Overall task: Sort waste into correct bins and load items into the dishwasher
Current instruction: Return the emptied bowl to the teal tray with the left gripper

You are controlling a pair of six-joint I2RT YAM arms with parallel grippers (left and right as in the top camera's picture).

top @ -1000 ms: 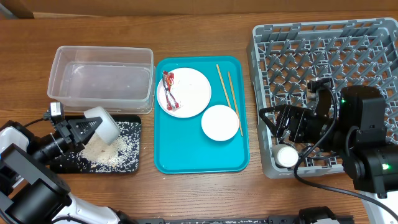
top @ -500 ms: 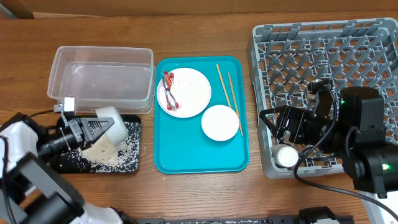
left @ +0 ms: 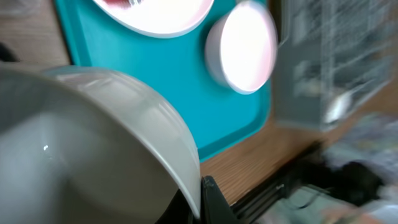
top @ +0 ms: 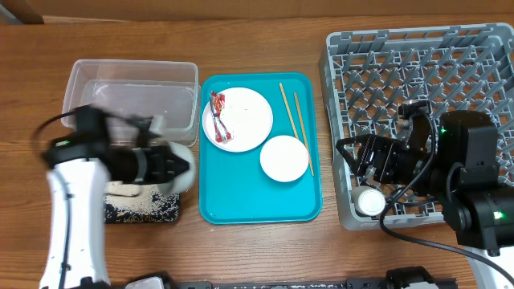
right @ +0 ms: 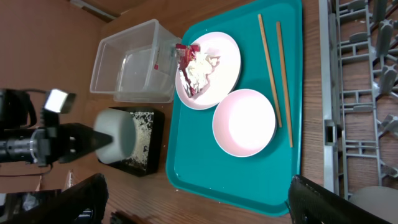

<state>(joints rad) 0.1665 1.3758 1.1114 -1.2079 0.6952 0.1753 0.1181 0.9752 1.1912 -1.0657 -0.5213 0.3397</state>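
In the right wrist view, the left fingers (right: 97,140) pinch the rim of a white bowl (right: 119,137). The bowl is tipped on its side over the black tray (right: 149,163), which has rice (right: 146,121) in it. The right fingers (right: 199,202) are spread wide, with nothing between them. I think the bowl is hard, smooth and slippery, and could break if dropped. The rim looks like the best place to hold it, one finger inside and one outside.

In the left wrist view, the bowl fills the lower left of the picture. Two dark fingertips show, one on each side of its rim. The teal tray (left: 155,87) and a second bowl (left: 242,46) lie beyond. The dishwasher rack (left: 323,56) is a blur.

In the overhead view, the left arm is smeared, so I cannot see the grip there. A small cup (top: 369,201) sits in the rack's corner.
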